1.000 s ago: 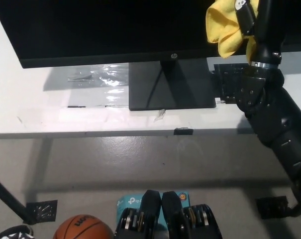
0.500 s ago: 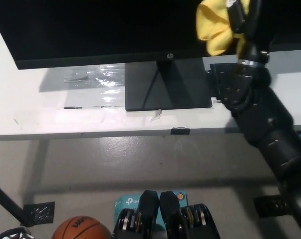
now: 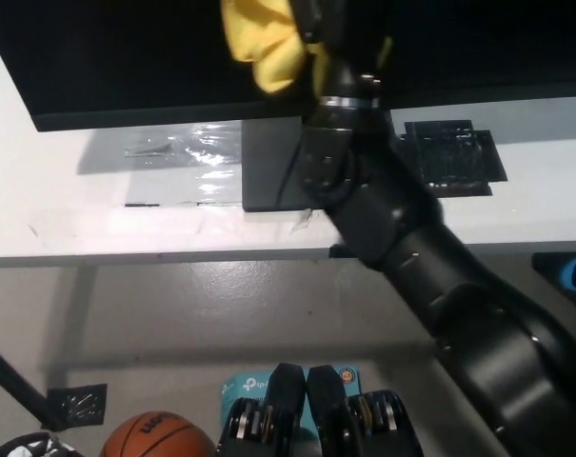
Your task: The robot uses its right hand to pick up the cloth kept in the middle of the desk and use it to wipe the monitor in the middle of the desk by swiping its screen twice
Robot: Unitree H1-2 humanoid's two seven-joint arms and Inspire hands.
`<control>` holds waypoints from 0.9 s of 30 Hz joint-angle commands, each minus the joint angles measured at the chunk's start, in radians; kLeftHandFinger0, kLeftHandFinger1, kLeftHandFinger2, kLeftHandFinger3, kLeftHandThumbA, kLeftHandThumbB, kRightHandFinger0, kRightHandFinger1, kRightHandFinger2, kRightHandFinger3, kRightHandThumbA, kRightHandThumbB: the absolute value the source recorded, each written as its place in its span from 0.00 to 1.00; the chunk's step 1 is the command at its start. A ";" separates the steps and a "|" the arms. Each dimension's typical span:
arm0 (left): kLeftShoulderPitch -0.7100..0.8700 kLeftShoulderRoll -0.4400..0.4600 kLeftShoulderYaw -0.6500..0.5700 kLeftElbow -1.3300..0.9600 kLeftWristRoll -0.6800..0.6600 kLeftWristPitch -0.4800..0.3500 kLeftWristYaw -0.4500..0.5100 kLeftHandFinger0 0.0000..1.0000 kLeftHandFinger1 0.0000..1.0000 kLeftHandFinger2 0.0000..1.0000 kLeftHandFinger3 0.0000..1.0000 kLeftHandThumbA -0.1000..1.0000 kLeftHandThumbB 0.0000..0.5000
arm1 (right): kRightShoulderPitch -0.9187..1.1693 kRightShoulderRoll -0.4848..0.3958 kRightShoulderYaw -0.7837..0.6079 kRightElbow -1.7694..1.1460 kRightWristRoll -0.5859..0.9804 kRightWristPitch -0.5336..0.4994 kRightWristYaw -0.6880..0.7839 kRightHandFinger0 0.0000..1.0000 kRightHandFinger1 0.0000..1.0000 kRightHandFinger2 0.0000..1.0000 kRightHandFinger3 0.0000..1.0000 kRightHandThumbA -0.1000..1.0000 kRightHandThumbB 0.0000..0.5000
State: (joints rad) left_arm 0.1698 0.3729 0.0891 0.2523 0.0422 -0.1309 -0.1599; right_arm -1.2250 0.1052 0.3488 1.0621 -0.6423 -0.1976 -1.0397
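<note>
The yellow cloth (image 3: 259, 43) is bunching into soft folds, pressing against the dark screen of the monitor (image 3: 126, 57) near the picture's top edge. The black right hand (image 3: 316, 24) is grasping it from the right. Open screen is stretching away to the left, and the white desk (image 3: 97, 219) is lying below the monitor's lower edge

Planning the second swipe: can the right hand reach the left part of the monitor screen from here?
Probably yes: the right hand, holding the yellow cloth, is already at the monitor, and nothing lies between.
</note>
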 commanded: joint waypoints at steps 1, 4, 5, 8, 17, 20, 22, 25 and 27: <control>-0.003 0.023 -0.005 -0.027 0.008 -0.008 -0.007 0.72 0.71 0.08 0.00 0.69 1.00 | -0.089 0.029 0.016 0.024 -0.018 -0.032 -0.026 0.00 0.03 0.45 0.52 0.00 0.27; -0.008 0.030 -0.006 -0.023 0.008 -0.001 -0.007 0.72 0.71 0.09 0.00 0.70 1.00 | -0.112 0.052 0.018 0.056 -0.011 -0.021 -0.022 0.00 0.00 0.44 0.47 0.00 0.22; -0.008 0.030 -0.006 -0.021 0.009 -0.004 -0.006 0.72 0.71 0.09 0.00 0.70 1.00 | -0.118 0.055 0.020 0.066 -0.011 -0.024 -0.023 0.00 0.00 0.43 0.48 0.00 0.30; -0.011 0.033 -0.008 -0.019 0.004 -0.015 -0.010 0.72 0.71 0.09 0.00 0.69 1.00 | -0.133 0.058 0.025 0.090 -0.014 -0.033 -0.035 0.00 0.00 0.42 0.48 0.00 0.39; -0.012 0.028 -0.010 -0.020 0.008 -0.013 -0.001 0.71 0.69 0.08 0.00 0.69 1.00 | -0.135 0.026 0.050 0.097 -0.027 -0.055 -0.013 0.00 0.00 0.41 0.48 0.00 0.36; -0.012 0.025 -0.003 -0.015 -0.002 -0.017 0.000 0.70 0.68 0.07 0.00 0.67 1.00 | -0.082 -0.020 0.086 0.037 -0.061 -0.071 -0.003 0.00 0.05 0.45 0.54 0.00 0.29; -0.011 0.027 0.000 -0.014 -0.008 -0.017 -0.001 0.69 0.68 0.07 0.00 0.67 1.00 | -0.064 -0.040 0.109 0.015 -0.080 -0.080 -0.020 0.00 0.05 0.42 0.51 0.00 0.29; -0.002 0.032 0.012 -0.020 -0.019 -0.017 -0.002 0.71 0.69 0.08 0.00 0.66 1.00 | 0.025 -0.130 0.165 -0.110 -0.130 -0.082 0.037 0.00 0.02 0.41 0.46 0.00 0.24; -0.001 0.034 0.016 -0.020 -0.024 -0.017 -0.004 0.70 0.68 0.06 0.00 0.66 1.00 | 0.060 -0.161 0.173 -0.170 -0.137 -0.067 0.058 0.00 0.00 0.39 0.49 0.00 0.29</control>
State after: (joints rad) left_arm 0.1589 0.3772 0.0834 0.2533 0.0381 -0.1297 -0.1598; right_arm -1.1899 0.0103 0.4958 0.9920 -0.7134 -0.2356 -1.0280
